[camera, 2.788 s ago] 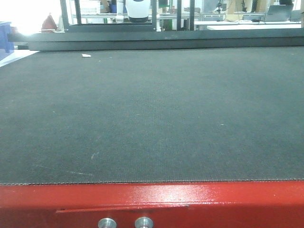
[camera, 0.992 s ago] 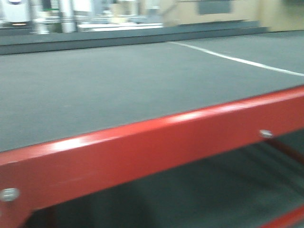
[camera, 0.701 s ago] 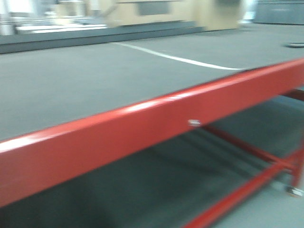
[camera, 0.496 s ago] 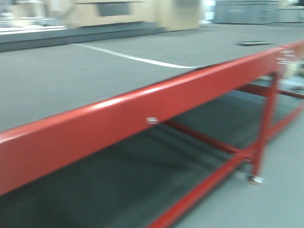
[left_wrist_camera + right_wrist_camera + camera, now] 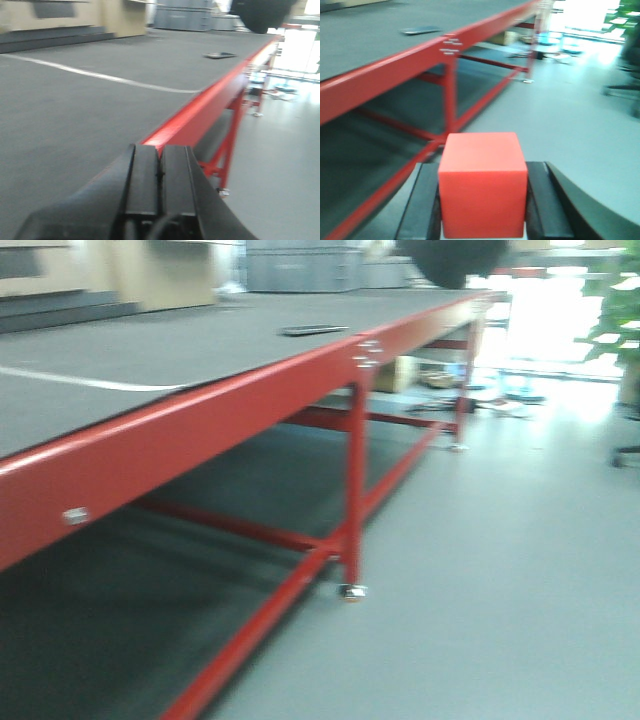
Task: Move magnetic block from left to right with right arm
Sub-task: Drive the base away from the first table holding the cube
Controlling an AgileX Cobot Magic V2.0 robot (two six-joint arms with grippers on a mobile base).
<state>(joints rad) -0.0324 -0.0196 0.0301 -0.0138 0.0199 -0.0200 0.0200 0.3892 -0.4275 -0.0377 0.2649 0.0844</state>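
The magnetic block [image 5: 482, 185], a plain red-orange cube, fills the lower middle of the right wrist view. It sits between the two black fingers [image 5: 425, 200] of my right gripper [image 5: 482, 167], which is shut on it. Behind the block lie the grey floor and the red table frame, so it hangs off the table's edge. In the left wrist view my left gripper [image 5: 160, 152] is shut, its pads pressed together with nothing between them, over the dark mat near the red rim [image 5: 200, 107]. The front view shows neither the block nor any gripper.
A long table with a red rim [image 5: 200, 410], red legs [image 5: 355, 490] and a dark mat bearing a white line [image 5: 90, 380] runs off to the upper right. A flat dark object [image 5: 315, 330] lies far along it. Grey floor [image 5: 500, 570] spreads to the right, with a plant [image 5: 615, 310] beyond.
The front view has swung to the right: the table, first seen square on, now runs obliquely, and its legs, the floor and a bright doorway have come into view.
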